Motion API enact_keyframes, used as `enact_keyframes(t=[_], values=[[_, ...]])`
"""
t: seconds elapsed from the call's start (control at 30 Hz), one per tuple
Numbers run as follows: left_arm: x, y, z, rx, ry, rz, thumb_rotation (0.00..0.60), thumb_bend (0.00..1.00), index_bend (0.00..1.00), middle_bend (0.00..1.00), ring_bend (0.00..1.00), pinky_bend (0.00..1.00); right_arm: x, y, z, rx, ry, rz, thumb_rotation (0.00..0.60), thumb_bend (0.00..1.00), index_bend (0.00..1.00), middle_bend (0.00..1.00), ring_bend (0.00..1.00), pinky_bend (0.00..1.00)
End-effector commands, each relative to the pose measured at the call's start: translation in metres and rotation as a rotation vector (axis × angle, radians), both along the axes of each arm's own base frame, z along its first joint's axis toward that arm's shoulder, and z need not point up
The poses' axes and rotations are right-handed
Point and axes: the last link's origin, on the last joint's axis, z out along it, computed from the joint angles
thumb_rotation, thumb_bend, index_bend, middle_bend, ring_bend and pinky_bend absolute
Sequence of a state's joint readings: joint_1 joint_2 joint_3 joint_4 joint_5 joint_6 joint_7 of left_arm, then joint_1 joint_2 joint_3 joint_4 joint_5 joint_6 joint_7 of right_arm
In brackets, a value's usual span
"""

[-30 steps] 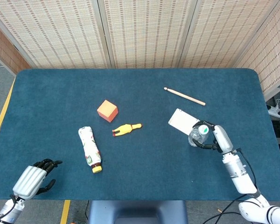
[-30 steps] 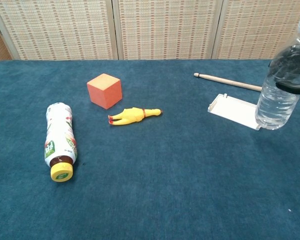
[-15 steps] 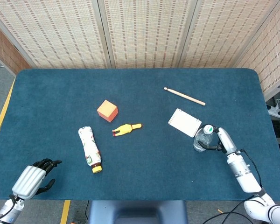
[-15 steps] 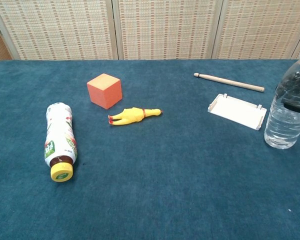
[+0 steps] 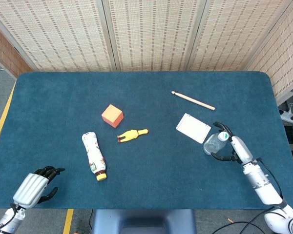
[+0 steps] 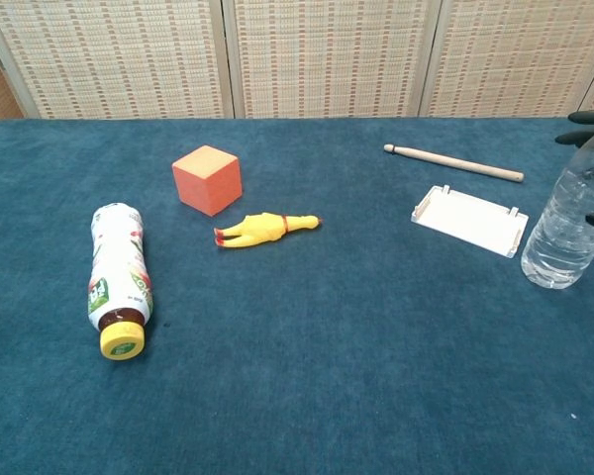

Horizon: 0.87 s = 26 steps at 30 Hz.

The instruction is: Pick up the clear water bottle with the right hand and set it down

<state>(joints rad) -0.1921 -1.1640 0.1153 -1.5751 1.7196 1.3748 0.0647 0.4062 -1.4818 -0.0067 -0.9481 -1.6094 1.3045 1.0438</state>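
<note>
The clear water bottle [image 5: 214,143] [image 6: 568,226] leans to the right on the blue table [image 5: 151,92], just right of the white tray. My right hand [image 5: 236,146] is beside it on the right, fingers spread around it with gaps on both sides. In the chest view only dark fingertips [image 6: 586,117] show at the right edge, near the bottle's top and side. My left hand [image 5: 35,188] rests at the near left corner and holds nothing.
A small white tray [image 5: 193,127] lies left of the bottle, a wooden stick [image 5: 193,100] behind it. An orange cube [image 5: 112,115], a yellow rubber chicken [image 5: 132,135] and a lying labelled bottle with a yellow cap [image 5: 94,155] sit mid-left.
The right hand carried the bottle right and down onto the table beside the tray, then spread its fingers off it. The left hand has not moved.
</note>
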Motion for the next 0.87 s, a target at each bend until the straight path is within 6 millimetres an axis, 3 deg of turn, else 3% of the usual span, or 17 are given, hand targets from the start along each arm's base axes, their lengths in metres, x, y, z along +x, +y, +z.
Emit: enact_keyframes(t=[0.03,0.27,0.5,0.53,0.63,0.87], values=[[0.0,0.0,0.0,0.0,0.001,-0.001,0.6,0.37,0.21,0.33,0.23,0.43,-0.003,0.004,0.006,-0.018,0.019,0.007,0.6,0.15,0.0,0.03,0.0,0.13],[0.0,0.0,-0.001,-0.001,0.004,0.001,0.6,0.37,0.21,0.33,0.23,0.43,-0.003,0.018,0.028,-0.091,0.09,0.053,0.6,0.13,0.0,0.01,0.0,0.13],[-0.002,0.001,0.0,0.001,0.006,0.009,0.6,0.37,0.21,0.33,0.23,0.43,-0.002,0.043,0.052,-0.222,0.342,0.016,0.6,0.12,0.0,0.01,0.0,0.13],[-0.003,0.001,0.0,0.005,0.007,0.014,0.6,0.37,0.21,0.33,0.23,0.43,-0.003,0.058,0.062,-0.276,0.467,-0.01,0.6,0.12,0.0,0.0,0.0,0.13],[-0.002,0.001,0.0,0.006,0.009,0.012,0.6,0.37,0.21,0.33,0.23,0.43,0.009,0.081,0.064,-0.325,0.614,-0.094,0.6,0.12,0.0,0.0,0.0,0.13],[0.0,0.001,-0.003,-0.002,0.015,0.0,0.6,0.37,0.21,0.33,0.23,0.43,0.016,0.091,0.062,-0.343,0.715,-0.163,0.6,0.12,0.0,0.0,0.0,0.14]])
